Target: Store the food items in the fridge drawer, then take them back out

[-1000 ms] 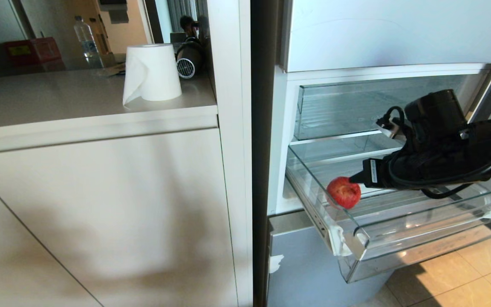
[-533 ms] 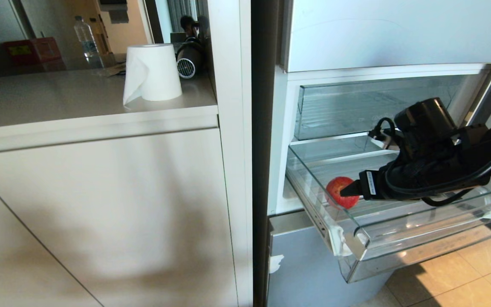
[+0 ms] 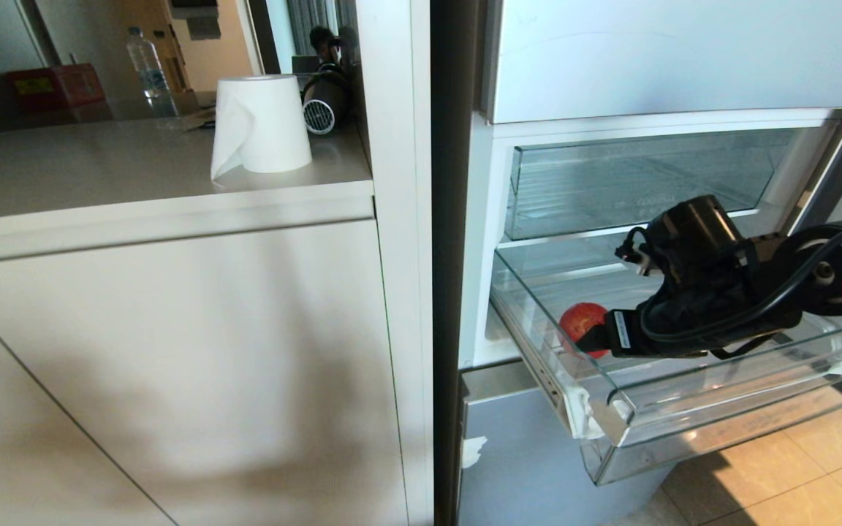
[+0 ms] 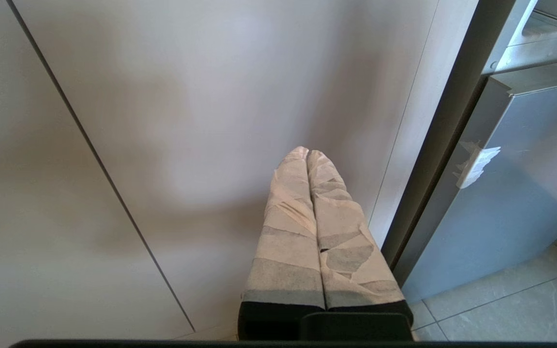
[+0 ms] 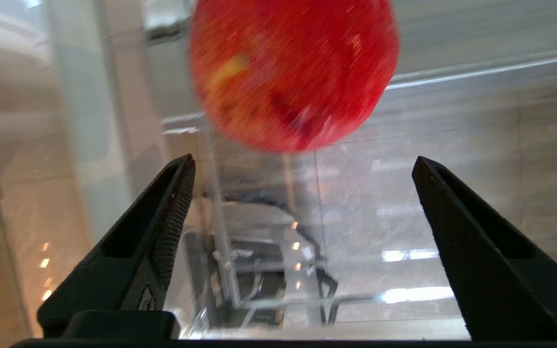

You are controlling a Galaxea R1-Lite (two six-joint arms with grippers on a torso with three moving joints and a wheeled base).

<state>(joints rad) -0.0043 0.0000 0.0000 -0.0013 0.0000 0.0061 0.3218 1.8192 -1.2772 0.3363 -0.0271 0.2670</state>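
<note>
Head view: fridge drawer, clear plastic, pulled out, fills the 3 to 5 o'clock part of the frame, a whitish patch at its front left corner. One red apple lies inside at the drawer's left end, close to the side wall. Right gripper, black, reaches in from 3 o'clock over the drawer, its tip just in front of the apple and overlapping its lower right edge; finger spread not readable here. Above the drawer, a second clear bin with faint lettering. Paper towel roll stands upright on the beige counter at 11 o'clock; a water bottle farther back at 10 o'clock. Left wrist view: left gripper, tape-wrapped fingers pressed together with nothing between them, points at a plain cabinet panel; silver-blue fridge door panel at 3 o'clock. Right wrist view: right gripper stands spread wide, both black fingertips apart from the fruit; the apple sits at 12 o'clock beyond the tips, untouched, blurred, resting on the drawer's clear floor.
</note>
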